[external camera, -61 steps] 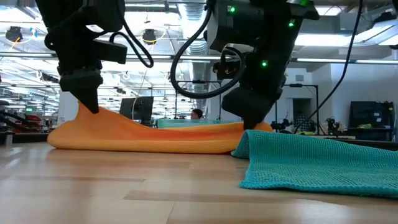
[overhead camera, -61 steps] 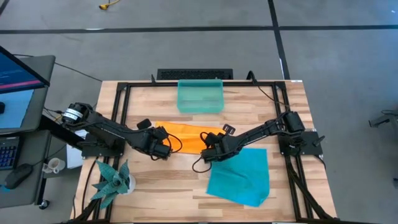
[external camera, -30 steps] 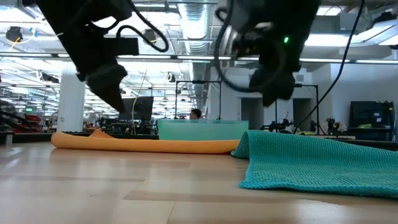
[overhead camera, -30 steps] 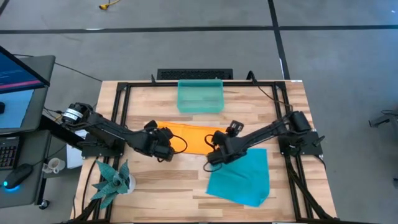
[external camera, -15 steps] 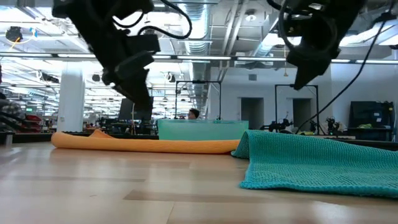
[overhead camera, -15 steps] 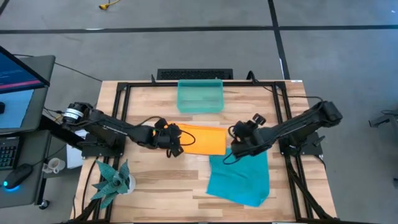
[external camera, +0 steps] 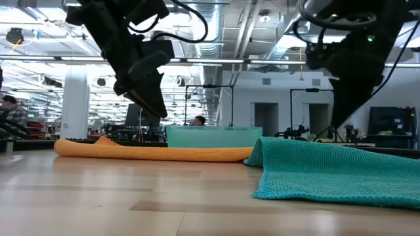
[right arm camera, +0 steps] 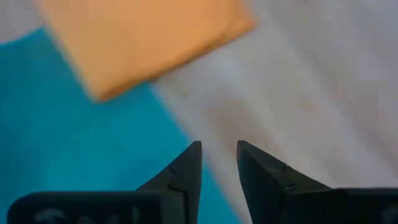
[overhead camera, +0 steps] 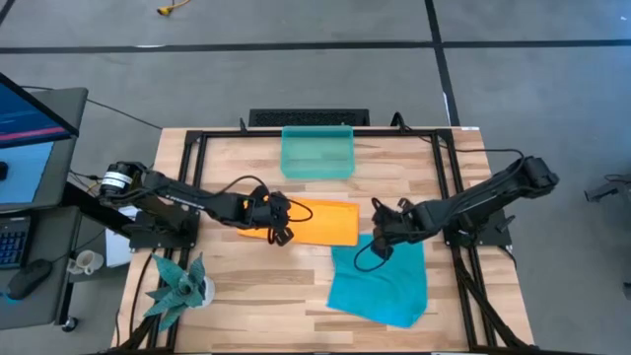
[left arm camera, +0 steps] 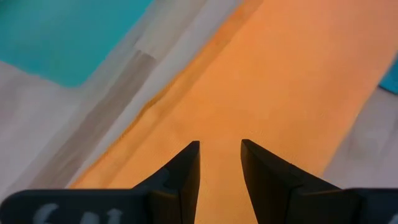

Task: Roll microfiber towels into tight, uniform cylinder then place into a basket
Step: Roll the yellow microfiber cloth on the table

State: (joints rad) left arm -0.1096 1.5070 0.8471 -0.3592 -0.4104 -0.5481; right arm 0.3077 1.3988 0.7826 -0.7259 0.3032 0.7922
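Wooden table (overhead camera: pixel 246 281): both grippers hover, holding nothing.
Left gripper (left arm camera: pixel 220 163), fingers narrowly parted, above orange towel (left arm camera: pixel 261 93); right gripper (right arm camera: pixel 219 163), likewise, beside teal towel (right arm camera: pixel 74 143).

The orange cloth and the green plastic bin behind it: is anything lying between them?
Nothing. In the high view, only bare wooden table separates the orange towel from the basket. The low view agrees: nothing stands between them.

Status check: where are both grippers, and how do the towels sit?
Left gripper open, empty, above orange towel. Right gripper open, empty, over teal towel. Orange folded flat, unrolled; basket empty. Nothing in the way.
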